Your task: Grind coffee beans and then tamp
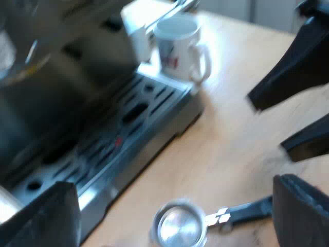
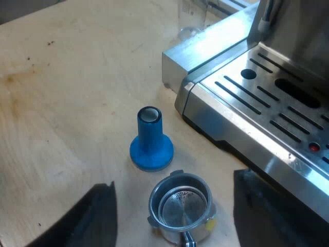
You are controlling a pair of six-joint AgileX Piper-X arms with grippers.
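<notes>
Wooden table [image 2: 61, 103] all around, light and a bit stained, with the machine [image 2: 267, 98] sitting on it and its slotted drip tray [image 1: 123, 128] facing out.

So the holder [image 2: 180, 206] is loose, lying flat on the table just off the tray's front edge and not touching it. Its basket faces up, you can see the shiny metal bottom, and the dark handle runs away from the machine. The blue tamper [image 2: 150, 141] stands upright on its base right beside the basket, with a small gap between them.

Right gripper [image 2: 175, 180] is spread wide and hangs over the holder, one finger on each side of the basket, gripping nothing. Left gripper [image 1: 172, 185] is also wide apart with nothing in it, looking down at the holder and the tray front from the other side. From there the right arm's black fingers show up over the table by the handle end.

A white mug [image 1: 180, 46] with a red print sits by the tray's corner. A glass [image 2: 193, 15] stands on the table at the machine's other side, pretty hazy.
</notes>
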